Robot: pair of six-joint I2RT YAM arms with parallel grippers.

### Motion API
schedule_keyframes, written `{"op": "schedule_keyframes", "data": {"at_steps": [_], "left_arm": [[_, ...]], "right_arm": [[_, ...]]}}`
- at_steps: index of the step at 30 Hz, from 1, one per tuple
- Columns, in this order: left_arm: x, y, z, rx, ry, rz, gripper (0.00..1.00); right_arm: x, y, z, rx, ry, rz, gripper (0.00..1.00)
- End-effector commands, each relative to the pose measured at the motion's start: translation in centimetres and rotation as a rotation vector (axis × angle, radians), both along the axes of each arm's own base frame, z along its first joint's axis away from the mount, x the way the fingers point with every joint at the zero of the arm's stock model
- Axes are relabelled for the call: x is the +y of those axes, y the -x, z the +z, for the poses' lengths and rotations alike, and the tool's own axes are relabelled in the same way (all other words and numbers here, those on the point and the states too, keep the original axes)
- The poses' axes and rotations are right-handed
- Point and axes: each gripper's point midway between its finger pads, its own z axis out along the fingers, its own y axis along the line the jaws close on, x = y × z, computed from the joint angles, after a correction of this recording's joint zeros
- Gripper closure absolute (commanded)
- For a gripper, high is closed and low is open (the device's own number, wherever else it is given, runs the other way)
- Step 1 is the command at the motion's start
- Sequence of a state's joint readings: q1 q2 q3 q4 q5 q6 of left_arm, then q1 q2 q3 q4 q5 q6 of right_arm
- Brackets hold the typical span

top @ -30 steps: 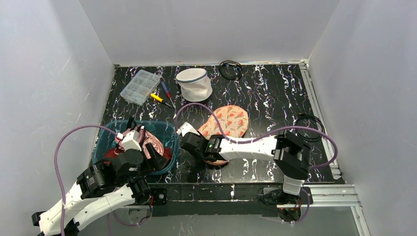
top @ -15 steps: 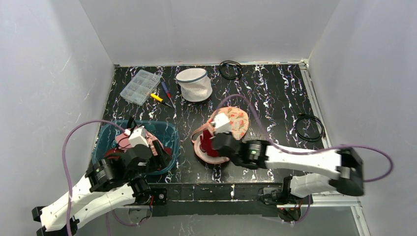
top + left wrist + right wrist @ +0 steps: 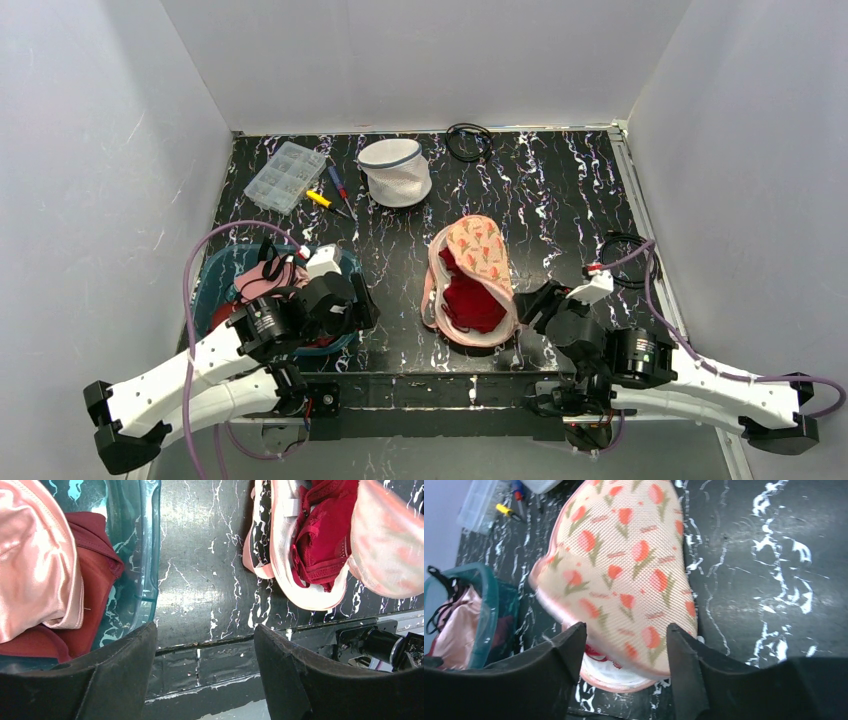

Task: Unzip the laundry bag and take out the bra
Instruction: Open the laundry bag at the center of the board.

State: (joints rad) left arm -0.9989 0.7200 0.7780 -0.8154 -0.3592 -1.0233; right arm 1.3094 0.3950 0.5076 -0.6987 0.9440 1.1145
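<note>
The laundry bag (image 3: pixel 478 250) being worked on is a pink mesh pouch with a tulip print, lying mid-table near the front edge. Its zip is undone and the flap stands up. A dark red bra (image 3: pixel 472 303) sits inside, also seen in the left wrist view (image 3: pixel 322 545) within the bag's pink rim (image 3: pixel 300 590). My right gripper (image 3: pixel 535 305) stands open just right of the bag; its view shows the printed flap (image 3: pixel 624 565) beyond the open gripper (image 3: pixel 626 627), apart from it. My left gripper (image 3: pixel 350 305) is open and holds nothing (image 3: pixel 205 630), between the bin and the bag.
A teal bin (image 3: pixel 215 290) at the front left holds a pink satin garment (image 3: pixel 35 565) and dark red cloth. At the back stand a white mesh drum bag (image 3: pixel 395 170), a clear organiser box (image 3: pixel 285 175), screwdrivers (image 3: pixel 335 195) and a cable coil (image 3: pixel 468 140). Another cable (image 3: pixel 628 250) lies right.
The bag's flap has come up, showing the red bra. My right arm let go of the bag and swung to its right side. My left gripper moved right, away from the bin.
</note>
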Motion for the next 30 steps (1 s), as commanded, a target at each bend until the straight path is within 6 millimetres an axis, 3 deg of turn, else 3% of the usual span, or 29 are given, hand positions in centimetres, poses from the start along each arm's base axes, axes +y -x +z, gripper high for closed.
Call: {"op": "schedule_keyframes", "data": {"at_steps": [1,3,5,7,11,15,21,27,30], "left_arm": [[-0.3,-0.3,-0.3,-0.009,-0.014,-0.011,0.32],[-0.3,-0.3,-0.3,-0.011,-0.015,-0.011,0.32],[-0.4,-0.4,-0.3,-0.013,-0.015,-0.012,0.32],[-0.6,-0.4,-0.3,-0.009,-0.017,-0.020,0.32],[-1.0,-0.3,-0.6,0.011,-0.024,-0.031,0.32],[-0.9,-0.1,-0.7,0.014,-0.010,-0.022,0.32],[0.1,0.3,-1.0,0.006,0.013,0.007,0.32],[0.7,0.7,-1.5,0.020,0.001,0.014,0.32],[0.9,0.8,-1.8,0.024,0.004,0.022,0.32]], "right_arm": [[-3.0,-0.6,0.4,0.002,-0.010,-0.155,0.29],[-3.0,-0.9,1.8,-0.020,0.031,-0.146,0.27],[-1.6,-1.2,3.4,-0.062,0.100,-0.080,0.26],[0.9,-1.4,4.8,-0.097,0.171,0.022,0.24],[6.7,-1.3,5.1,-0.120,0.396,0.275,0.15],[12.1,-1.5,2.9,-0.043,0.618,0.437,0.15],[16.7,-2.9,-1.3,-0.010,0.781,0.482,0.17],[17.5,-4.0,-5.3,0.034,0.950,0.463,0.25],[17.0,-4.2,-6.5,0.049,1.001,0.443,0.39]]}}
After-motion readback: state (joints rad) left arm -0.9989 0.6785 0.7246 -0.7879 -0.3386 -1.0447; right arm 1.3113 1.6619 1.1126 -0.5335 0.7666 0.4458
